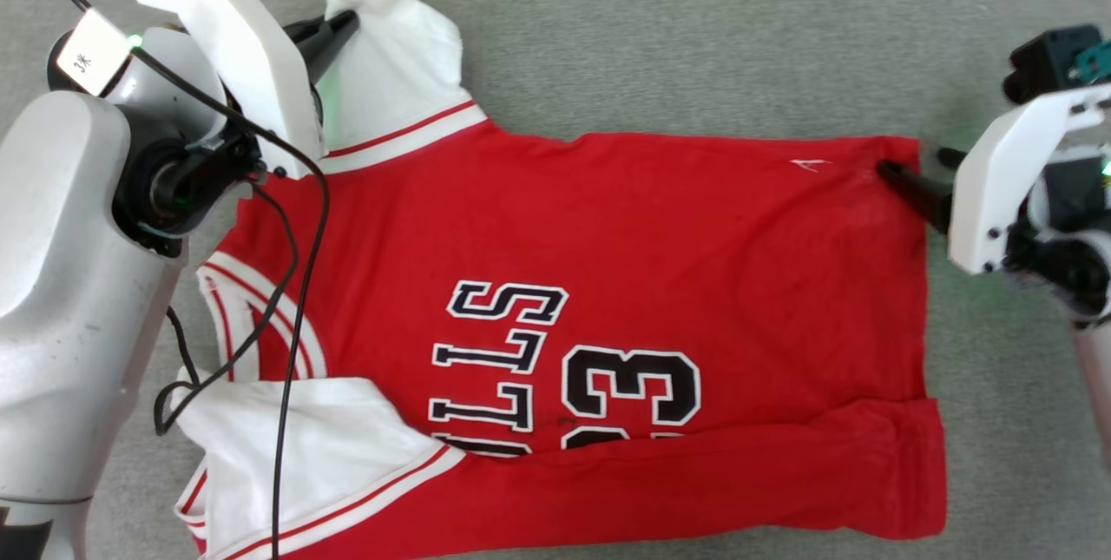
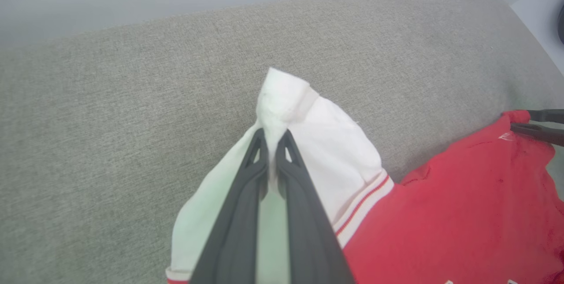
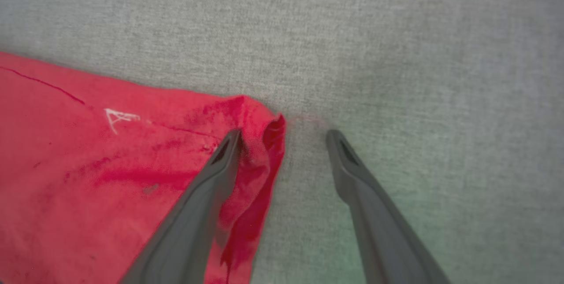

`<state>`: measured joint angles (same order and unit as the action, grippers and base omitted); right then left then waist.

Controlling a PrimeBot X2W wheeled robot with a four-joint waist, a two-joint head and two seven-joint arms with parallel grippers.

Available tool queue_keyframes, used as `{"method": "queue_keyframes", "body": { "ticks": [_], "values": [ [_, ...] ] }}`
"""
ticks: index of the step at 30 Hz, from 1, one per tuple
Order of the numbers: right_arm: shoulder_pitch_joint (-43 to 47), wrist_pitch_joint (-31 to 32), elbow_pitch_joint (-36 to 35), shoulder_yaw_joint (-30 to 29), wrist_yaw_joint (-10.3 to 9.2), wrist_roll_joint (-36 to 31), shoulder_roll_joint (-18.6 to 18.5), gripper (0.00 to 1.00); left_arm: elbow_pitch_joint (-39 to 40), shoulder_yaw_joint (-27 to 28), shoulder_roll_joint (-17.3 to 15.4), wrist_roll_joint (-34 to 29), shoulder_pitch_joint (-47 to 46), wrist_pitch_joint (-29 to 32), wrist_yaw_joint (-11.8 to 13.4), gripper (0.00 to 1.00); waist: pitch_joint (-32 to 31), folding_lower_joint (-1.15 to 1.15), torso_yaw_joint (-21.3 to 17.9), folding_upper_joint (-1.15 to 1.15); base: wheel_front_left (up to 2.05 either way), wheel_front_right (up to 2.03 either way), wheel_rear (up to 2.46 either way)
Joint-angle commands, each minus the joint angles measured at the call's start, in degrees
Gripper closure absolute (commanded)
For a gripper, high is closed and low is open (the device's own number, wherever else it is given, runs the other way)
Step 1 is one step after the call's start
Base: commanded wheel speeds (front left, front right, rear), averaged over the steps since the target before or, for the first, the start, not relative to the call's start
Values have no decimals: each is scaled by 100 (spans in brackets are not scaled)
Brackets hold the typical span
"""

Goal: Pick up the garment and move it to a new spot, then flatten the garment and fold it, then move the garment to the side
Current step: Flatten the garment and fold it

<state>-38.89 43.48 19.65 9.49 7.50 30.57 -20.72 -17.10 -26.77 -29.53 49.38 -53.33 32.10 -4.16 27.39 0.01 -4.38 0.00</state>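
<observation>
Head view: across the grey cushion (image 1: 694,39) we have the garment (image 1: 608,265) spread, near edge folded over. Our left gripper (image 2: 273,141) clamps the far white sleeve (image 2: 326,143); our right gripper (image 3: 285,136), jaws apart, straddles the hem corner (image 3: 264,130). We judge folding half done, move aside pending.

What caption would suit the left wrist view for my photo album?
Left claw pinched shut on the white sleeve of a red jersey lying on a grey fabric surface.

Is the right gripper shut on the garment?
No, the right gripper is open: one finger on the garment, one beside it.
</observation>
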Motion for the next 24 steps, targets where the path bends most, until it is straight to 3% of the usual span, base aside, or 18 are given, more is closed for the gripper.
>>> {"method": "queue_keyframes", "body": {
  "ticks": [1,3,5,6,8,14,24],
  "values": [
    [-33,381,289,177,-3,4,-40,0,49,4,34,5,44,-70,-36,100,54,-1,112,0,0,0,0],
    [-17,721,513,271,-2,64,-34,0,82,6,42,28,105,-124,-44,100,68,-1,164,0,0,0,0],
    [-19,952,678,321,-3,54,-46,70,106,23,35,43,152,-177,-56,100,74,-1,207,0,0,0,0],
    [-28,1003,715,334,-3,79,-41,100,110,33,34,63,174,-209,-62,100,76,-1,221,0,0,0,0],
    [-55,1035,741,331,-3,94,-37,100,120,45,35,68,196,-238,-69,100,73,-1,234,0,0,0,0],
    [-411,344,56,-92,-3,105,-239,100,223,240,-79,58,541,-729,15,100,-187,-1,307,0,0,0,0],
    [884,-10,-1103,-685,-3,-110,-146,100,1127,543,-381,166,2035,-1299,452,100,-718,-1,364,0,0,0,0]
  ]
}}
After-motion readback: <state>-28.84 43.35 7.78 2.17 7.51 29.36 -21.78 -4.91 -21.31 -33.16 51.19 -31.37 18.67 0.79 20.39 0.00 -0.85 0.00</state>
